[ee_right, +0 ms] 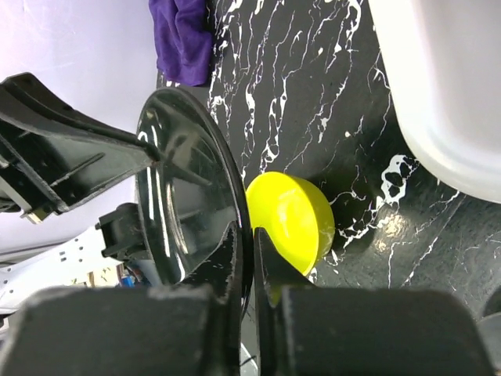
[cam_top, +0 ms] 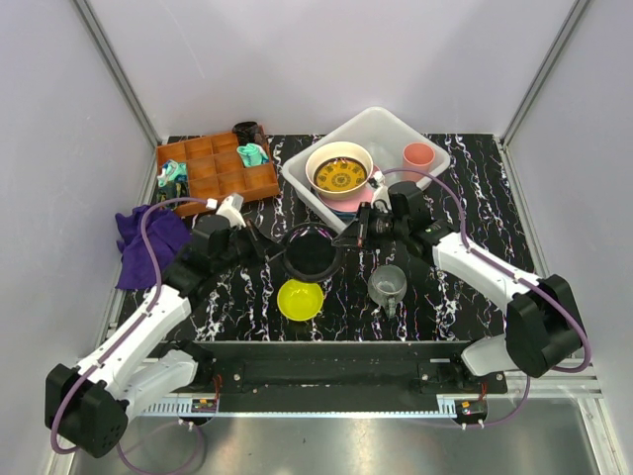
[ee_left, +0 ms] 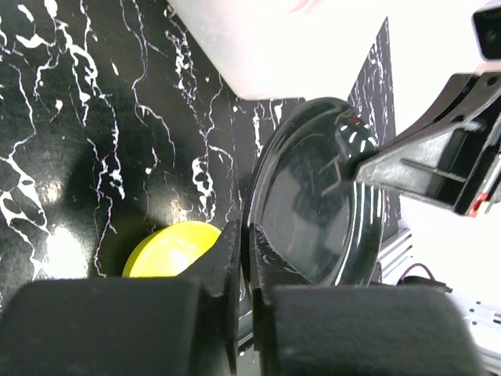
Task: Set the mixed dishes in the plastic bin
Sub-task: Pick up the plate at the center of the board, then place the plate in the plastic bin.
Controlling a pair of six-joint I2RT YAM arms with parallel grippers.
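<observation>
Above the counter (cam_top: 475,198), between the arms, we see the black saucer (cam_top: 312,252) clamped at opposite rim edges by the left end effector (cam_top: 274,247) and the right end effector (cam_top: 348,237). The saucer appears lifted clear, near the plastic bin (cam_top: 396,121) and the small yellow bowl (cam_top: 300,300).

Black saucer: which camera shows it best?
Top external: the whole black saucer shows, face-on from above. Wrist views show it close and oblique, rim pinched in the left pincer and the right pincer.
</observation>
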